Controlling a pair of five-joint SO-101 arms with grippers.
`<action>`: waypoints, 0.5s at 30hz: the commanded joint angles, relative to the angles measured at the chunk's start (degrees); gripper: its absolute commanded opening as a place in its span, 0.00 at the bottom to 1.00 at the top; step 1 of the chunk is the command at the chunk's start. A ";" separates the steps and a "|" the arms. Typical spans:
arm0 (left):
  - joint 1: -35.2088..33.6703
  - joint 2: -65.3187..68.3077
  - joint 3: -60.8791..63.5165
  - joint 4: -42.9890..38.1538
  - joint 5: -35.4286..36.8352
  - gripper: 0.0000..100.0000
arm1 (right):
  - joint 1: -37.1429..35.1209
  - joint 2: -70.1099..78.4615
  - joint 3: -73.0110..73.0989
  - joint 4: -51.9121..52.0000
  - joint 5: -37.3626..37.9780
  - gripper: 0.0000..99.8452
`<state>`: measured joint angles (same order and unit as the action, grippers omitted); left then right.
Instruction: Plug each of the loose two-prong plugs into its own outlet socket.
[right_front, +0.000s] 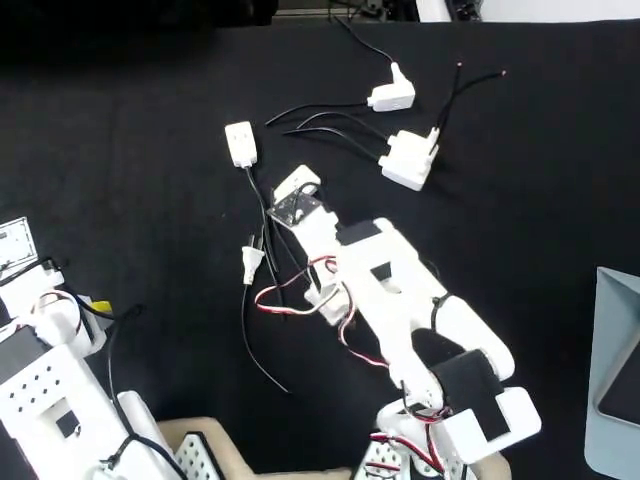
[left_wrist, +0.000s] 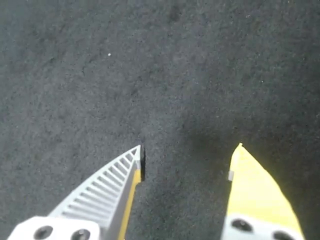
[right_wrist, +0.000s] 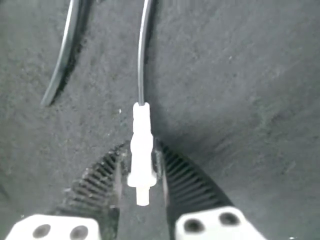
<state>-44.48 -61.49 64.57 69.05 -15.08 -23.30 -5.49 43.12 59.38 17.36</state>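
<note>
Plainly, the right gripper (right_wrist: 141, 146) is clamped on a slim white plug (right_wrist: 141, 165), pinched near its flanged end; a thin black cord (right_wrist: 142, 60) runs off its far end across the black mat (right_wrist: 240, 75); in the high view that arm reaches to mid-table, near a white outlet socket (right_front: 241, 143); the left gripper (left_wrist: 190, 152) hangs over bare mat, fingers apart.

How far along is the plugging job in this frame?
Done: no plug can be confirmed as seated. In hand: the right gripper is shut on one plug, short of the sockets. Left: a second plug lies loose on the table, and the left gripper sits open over bare cloth. Both plugs need inserting.
</note>
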 joint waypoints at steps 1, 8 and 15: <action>2.51 -0.70 -2.24 -0.88 0.62 0.28 | -0.35 -6.02 -4.53 2.64 -0.09 0.01; 12.88 -0.62 -8.84 -2.02 10.46 0.28 | -4.75 -29.32 -3.12 5.63 -6.86 0.01; 24.92 -0.18 -12.09 -9.41 18.73 0.28 | -11.34 -49.01 1.27 2.64 -16.97 0.01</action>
<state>-25.32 -61.49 56.75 64.92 -0.57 -32.35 -47.08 43.82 64.13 3.74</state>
